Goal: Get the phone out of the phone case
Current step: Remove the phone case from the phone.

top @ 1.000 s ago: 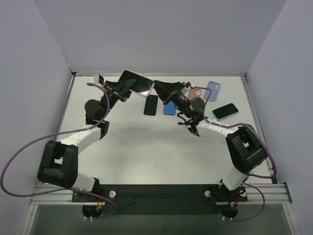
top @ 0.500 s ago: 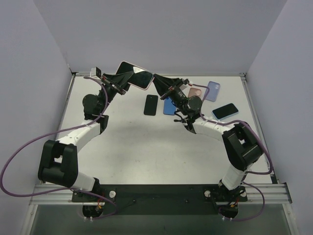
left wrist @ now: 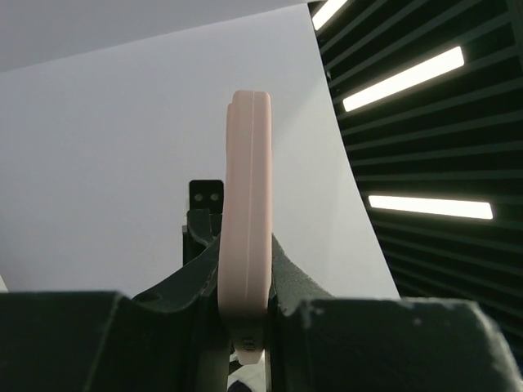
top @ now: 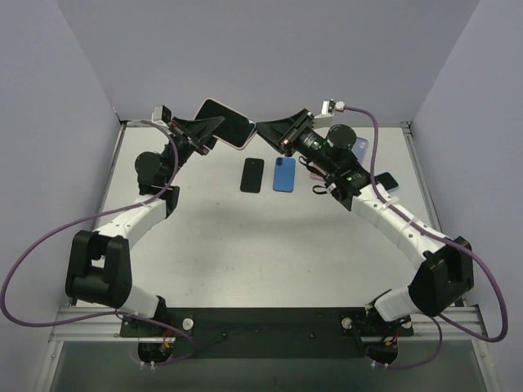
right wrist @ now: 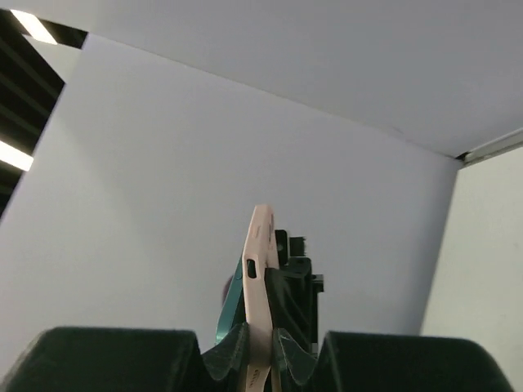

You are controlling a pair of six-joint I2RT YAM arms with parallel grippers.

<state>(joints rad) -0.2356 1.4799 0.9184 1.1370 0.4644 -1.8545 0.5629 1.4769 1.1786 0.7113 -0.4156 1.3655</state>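
Within the last second the right arm swung its elbow wide, and the cased phone rose to the upper middle of the overhead view. The left gripper stayed clenched on one end while the right gripper pinched the pink case by its lip (peeling looked ready to start).

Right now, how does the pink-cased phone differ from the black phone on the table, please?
The pink-cased phone hangs tilted in the air, clamped by the left gripper and right gripper; the black phone lies flat on the table, untouched. The pink-cased phone has a pink rim; the black phone is all black.
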